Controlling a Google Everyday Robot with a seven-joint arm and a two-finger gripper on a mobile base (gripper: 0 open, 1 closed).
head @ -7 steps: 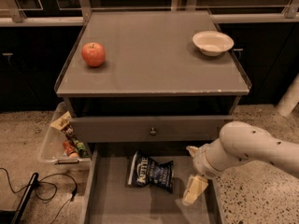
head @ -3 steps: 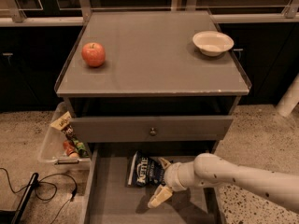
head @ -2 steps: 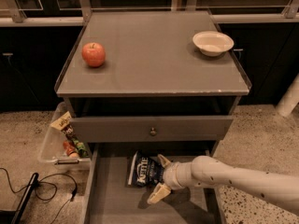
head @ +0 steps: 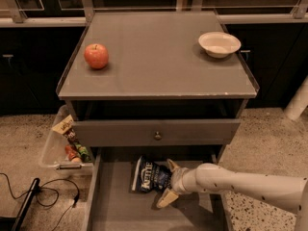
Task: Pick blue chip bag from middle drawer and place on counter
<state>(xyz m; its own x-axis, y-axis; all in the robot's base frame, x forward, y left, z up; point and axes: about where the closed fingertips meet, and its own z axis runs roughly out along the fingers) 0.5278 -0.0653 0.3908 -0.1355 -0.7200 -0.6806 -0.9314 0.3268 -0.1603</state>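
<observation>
in the camera view, the chip bag (head: 146,175) lies in the open drawer (head: 118,211), toward its back and just under the closed drawer front (head: 156,131) above. the gripper (head: 168,183) reaches in from 3 o'clock, low inside the drawer. its two tan fingers (head: 165,199) are spread wide, one toward 12 and one toward 6, and the bag's right edge sits in the gap between them. we see nothing clamped yet; we cannot tell whether the pads are touching the foil.

we judge the step in hand to be the grasp. to do it well, we would push a little further toward 9 o'clock so the fingers straddle more of the bag than its thin edge, then close gently, since crinkled foil slips and crushes. the lift should first draw back toward 6 o'clock, clear of the drawer front overhead, and only then rise.

the counter (head: 163,66) has an apple (head: 96,56) at 10 o'clock and a bowl (head: 219,44) at 2 o'clock, with bare surface between them for the bag. a clear bin (head: 48,150) of other snacks stands at 9 o'clock of the drawer, well out of the path.
</observation>
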